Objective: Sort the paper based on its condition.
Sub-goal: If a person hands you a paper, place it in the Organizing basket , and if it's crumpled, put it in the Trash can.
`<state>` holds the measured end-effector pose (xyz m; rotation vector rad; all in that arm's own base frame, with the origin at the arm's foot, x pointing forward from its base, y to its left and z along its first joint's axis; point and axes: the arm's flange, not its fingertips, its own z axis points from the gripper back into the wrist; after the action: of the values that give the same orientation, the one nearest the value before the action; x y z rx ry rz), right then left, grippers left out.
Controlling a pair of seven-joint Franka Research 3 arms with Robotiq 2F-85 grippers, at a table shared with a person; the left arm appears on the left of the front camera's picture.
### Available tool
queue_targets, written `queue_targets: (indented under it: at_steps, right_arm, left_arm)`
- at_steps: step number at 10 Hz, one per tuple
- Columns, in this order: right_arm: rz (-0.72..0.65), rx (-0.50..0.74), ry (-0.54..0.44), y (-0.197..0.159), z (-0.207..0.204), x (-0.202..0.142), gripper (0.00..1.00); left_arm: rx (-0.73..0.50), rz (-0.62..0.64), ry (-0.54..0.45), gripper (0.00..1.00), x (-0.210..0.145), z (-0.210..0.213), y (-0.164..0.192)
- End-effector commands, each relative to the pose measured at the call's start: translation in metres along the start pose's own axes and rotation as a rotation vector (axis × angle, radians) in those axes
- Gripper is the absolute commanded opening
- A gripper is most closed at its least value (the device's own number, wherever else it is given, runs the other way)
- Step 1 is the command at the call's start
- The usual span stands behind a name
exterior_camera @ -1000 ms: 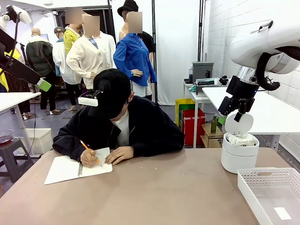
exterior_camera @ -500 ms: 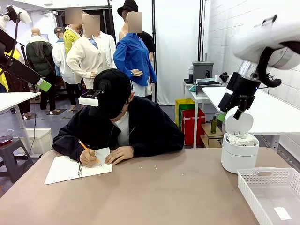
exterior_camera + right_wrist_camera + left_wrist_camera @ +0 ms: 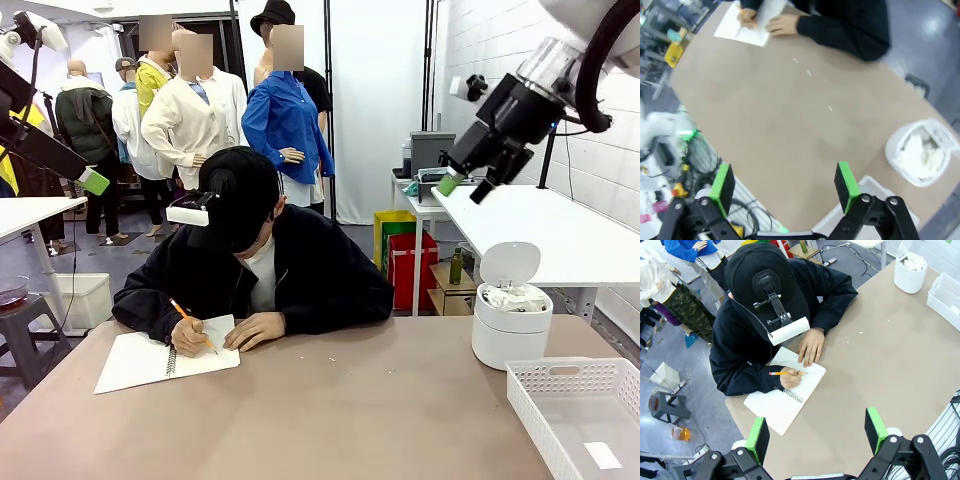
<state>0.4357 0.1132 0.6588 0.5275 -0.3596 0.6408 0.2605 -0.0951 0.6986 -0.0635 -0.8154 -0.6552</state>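
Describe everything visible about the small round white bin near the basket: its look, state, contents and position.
The small round white plastic bin is a squat cylinder standing upright on the brown table, at the robot's right, just behind the white perforated plastic basket. Its round flip lid stands open, hinged at the back. Inside lie crumpled white paper lumps, reaching about to the rim; the right wrist view shows them too. A seam rings the body below the top. Nothing grips it.

one bin (image 3: 511,338), one basket (image 3: 577,412), one notebook (image 3: 165,358)
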Motion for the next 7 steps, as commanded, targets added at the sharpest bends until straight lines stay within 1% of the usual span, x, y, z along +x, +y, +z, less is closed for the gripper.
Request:
queue_targets:
  at_steps: [1, 2, 3, 5, 7]
  right_arm:
    - [0.109, 0.087, -0.101, 0.009, -0.016, 0.004, 1.00]
    - [0.176, 0.138, -0.159, 0.031, -0.013, 0.007, 1.00]
    - [0.218, 0.149, -0.190, 0.048, -0.010, 0.007, 1.00]
    - [0.287, 0.129, -0.251, 0.076, -0.012, 0.010, 1.00]
    - [0.322, 0.111, -0.237, 0.082, -0.021, 0.023, 1.00]
  left_arm:
    - [0.001, 0.001, -0.001, 1.00, 0.000, 0.000, 0.001]
    - [0.001, 0.001, -0.001, 1.00, 0.000, 0.000, 0.001]
    - [0.001, 0.001, -0.001, 1.00, 0.000, 0.000, 0.001]
    - [0.001, 0.001, -0.001, 1.00, 0.000, 0.000, 0.001]
    - [0.001, 0.001, -0.001, 1.00, 0.000, 0.000, 0.001]
